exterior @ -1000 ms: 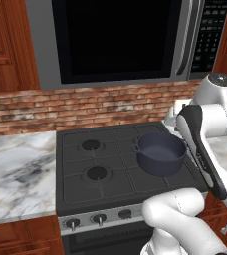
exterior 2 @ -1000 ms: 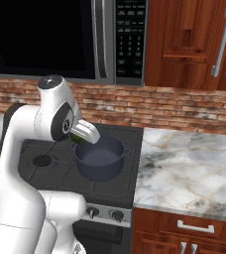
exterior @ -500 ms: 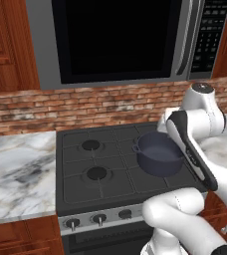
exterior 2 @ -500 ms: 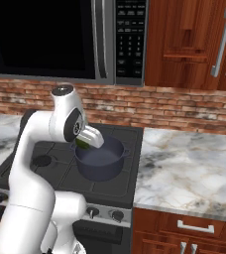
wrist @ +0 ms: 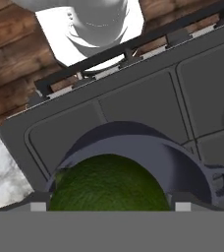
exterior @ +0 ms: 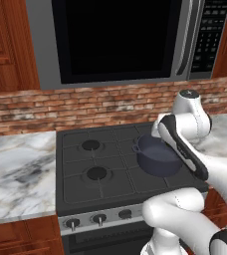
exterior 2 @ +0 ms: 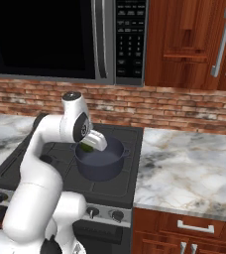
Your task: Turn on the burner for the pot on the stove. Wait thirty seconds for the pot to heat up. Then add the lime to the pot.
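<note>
The dark blue-grey pot [exterior: 158, 157] [exterior 2: 101, 162] stands on the right front burner of the dark grey stove [exterior: 98, 158] [exterior 2: 128, 182]. My gripper [exterior 2: 91, 144] hangs over the pot's left rim, shut on the green lime [exterior 2: 87, 147]. In the hand view the lime [wrist: 109, 184] sits between my two fingertips [wrist: 37, 206], with the pot's rim [wrist: 133, 141] and one loop handle [wrist: 220, 183] just behind it and the stove's grates [wrist: 133, 98] beyond. From the left base camera my forearm covers the hand and the lime.
A microwave [exterior: 120, 40] hangs above the stove, against a brick backsplash [exterior 2: 174, 106]. Marble counters [exterior: 16, 174] [exterior 2: 189, 173] flank the cooktop. Dark knobs [exterior: 99, 218] [exterior 2: 117, 215] line the silver front strip. Wooden cabinets [exterior 2: 194, 44] sit at the upper right.
My arm has swung in from the stove's right side with the lime in its grip, bringing the hand over the pot's rim. The pot has stayed in place.
</note>
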Available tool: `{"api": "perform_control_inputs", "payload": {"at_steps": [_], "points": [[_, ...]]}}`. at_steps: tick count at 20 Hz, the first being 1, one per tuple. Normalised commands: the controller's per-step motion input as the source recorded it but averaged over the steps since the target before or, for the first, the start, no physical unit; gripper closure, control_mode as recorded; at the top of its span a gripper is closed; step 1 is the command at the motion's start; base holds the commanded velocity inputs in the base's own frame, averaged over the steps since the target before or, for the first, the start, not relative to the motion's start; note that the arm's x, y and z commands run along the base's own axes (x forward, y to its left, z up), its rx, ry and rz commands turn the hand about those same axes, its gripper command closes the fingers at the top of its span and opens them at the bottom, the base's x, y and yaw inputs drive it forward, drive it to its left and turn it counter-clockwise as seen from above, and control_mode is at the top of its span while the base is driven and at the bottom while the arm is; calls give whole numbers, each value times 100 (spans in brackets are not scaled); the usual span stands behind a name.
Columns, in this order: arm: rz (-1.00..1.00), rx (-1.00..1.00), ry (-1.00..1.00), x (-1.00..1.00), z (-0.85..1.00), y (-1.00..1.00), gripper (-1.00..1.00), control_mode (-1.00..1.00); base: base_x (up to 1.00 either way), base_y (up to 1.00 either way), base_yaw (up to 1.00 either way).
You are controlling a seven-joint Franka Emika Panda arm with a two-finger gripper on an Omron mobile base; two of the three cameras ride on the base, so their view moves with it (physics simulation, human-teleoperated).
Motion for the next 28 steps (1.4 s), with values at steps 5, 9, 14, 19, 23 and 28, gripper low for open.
{"api": "perform_control_inputs", "payload": {"at_steps": [5,9,14,19,23,28], "points": [[0,0,8,42,-38,0,100,-100,0,0,0],[0,0,1,26,-9,0,100,-100,0,0,0],[0,0,0,25,0,0,100,-100,0,0,0],[0,1,1,3,-3,0,-100,-100,0,0,0],[0,0,0,0,0,0,-100,-100,0,0,0],[0,0,0,0,0,0,-100,-100,0,0,0]]}}
